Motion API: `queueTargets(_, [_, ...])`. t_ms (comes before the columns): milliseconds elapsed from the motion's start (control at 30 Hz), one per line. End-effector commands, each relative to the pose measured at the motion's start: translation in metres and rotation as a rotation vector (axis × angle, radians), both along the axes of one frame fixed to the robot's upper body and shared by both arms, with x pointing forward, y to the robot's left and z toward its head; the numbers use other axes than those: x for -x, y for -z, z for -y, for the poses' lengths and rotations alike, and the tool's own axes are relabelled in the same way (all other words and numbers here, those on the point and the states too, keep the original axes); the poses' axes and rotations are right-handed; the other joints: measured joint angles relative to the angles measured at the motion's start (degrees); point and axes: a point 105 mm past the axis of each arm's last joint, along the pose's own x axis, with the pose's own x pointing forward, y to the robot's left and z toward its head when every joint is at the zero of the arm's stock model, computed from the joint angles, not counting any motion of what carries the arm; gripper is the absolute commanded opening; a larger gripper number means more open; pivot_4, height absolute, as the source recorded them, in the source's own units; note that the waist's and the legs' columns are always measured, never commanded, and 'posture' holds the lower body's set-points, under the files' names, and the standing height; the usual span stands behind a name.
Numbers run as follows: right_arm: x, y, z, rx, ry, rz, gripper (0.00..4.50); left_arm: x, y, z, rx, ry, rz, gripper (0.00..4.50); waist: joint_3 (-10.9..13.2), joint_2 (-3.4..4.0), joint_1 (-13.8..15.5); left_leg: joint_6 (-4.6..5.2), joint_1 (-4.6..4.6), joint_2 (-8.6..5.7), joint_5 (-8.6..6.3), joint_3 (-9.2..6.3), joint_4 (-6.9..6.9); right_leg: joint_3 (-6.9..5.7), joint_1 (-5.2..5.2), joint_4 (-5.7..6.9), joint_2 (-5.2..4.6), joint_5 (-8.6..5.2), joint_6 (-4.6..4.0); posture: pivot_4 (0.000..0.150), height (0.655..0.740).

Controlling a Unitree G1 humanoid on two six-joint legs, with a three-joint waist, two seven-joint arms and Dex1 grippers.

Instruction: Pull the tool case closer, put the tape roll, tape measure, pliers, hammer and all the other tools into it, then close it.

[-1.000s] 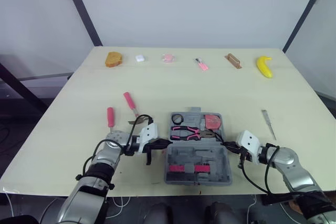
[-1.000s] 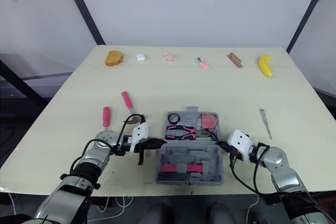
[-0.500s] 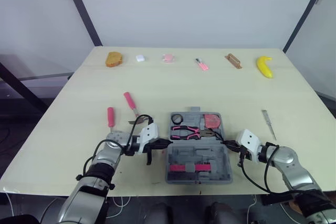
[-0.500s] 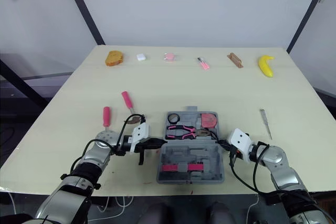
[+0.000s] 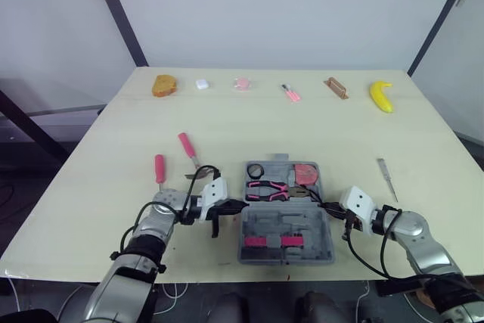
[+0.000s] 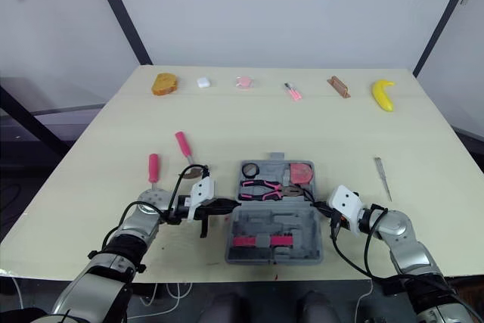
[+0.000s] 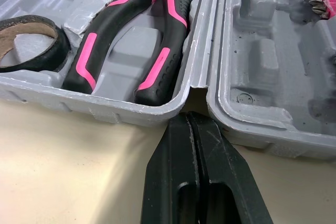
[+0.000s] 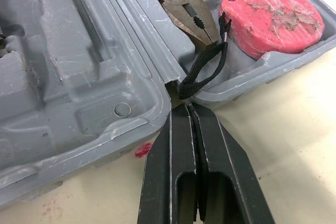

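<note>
Head views: you are keeping your left gripper point(image 5: 240, 206) and right gripper point(image 5: 324, 206) against either side of the open grey plastic tool case point(image 5: 286, 217), near the front edge of the pale desk point(image 5: 302, 126). It has barely shifted in the last second, so the pull looks finished. A stubby pink-handled tool point(image 5: 159, 169), a longer pink-handled tool point(image 5: 187, 147) and a slim metal tool point(image 5: 386, 178) are waiting outside.

Left wrist view: the fingers are pressing together, empty, touching the hinge notch beside the pink-and-black pliers point(image 7: 131, 35) and black tape roll point(image 7: 31, 40).

Right wrist view: fingers likewise closed on nothing, by the pink tape measure point(image 8: 270, 14).
</note>
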Motion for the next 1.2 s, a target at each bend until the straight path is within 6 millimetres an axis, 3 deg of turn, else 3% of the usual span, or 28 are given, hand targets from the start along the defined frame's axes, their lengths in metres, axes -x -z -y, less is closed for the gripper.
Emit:
queueTargets(33, [-0.0025, -0.0136, -0.0146, -0.033, -0.049, 0.063, 0.02, -0.0055, -0.0014, 0.0059, 0.001, -0.013, 0.025, 0.00, 0.00, 0.00, 0.00, 0.00, 0.00, 0.00, 0.00, 0.00, 0.00, 0.00, 0.00, 0.01, 0.00, 0.00, 0.00, 0.150, 0.7400])
queueTargets(1200, [0.0022, -0.0088, -0.0200, -0.036, -0.060, 0.044, 0.02, -0.0031, 0.0012, 0.0051, -0.012, -0.003, 0.016, 0.00, 0.00, 0.00, -0.06, 0.00, 0.04, 0.00, 0.00, 0.00, 0.01, 0.00, 0.00, 0.09, 0.00, 0.00, 0.00, 0.150, 0.7400])
